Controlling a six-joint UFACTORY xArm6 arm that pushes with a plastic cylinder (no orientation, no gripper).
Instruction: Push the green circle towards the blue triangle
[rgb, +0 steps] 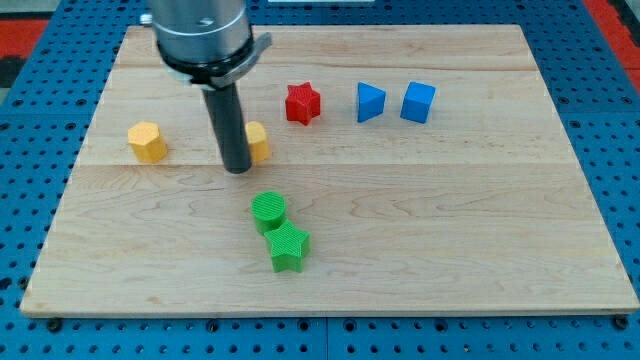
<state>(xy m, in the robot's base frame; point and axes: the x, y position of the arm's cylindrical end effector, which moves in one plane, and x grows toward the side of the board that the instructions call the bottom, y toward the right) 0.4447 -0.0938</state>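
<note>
The green circle (268, 211) lies on the wooden board (450, 230) a little below the middle, touching a green star (288, 247) at its lower right. The blue triangle (370, 102) lies toward the view's top right, next to a blue cube (418, 102). My tip (237, 169) stands above and slightly left of the green circle, a short gap apart from it. The rod partly hides a yellow block (258, 142) just to its right.
A red star (302, 103) lies left of the blue triangle. A yellow hexagon (147, 142) lies at the view's left. Blue pegboard (620, 150) surrounds the board on all sides.
</note>
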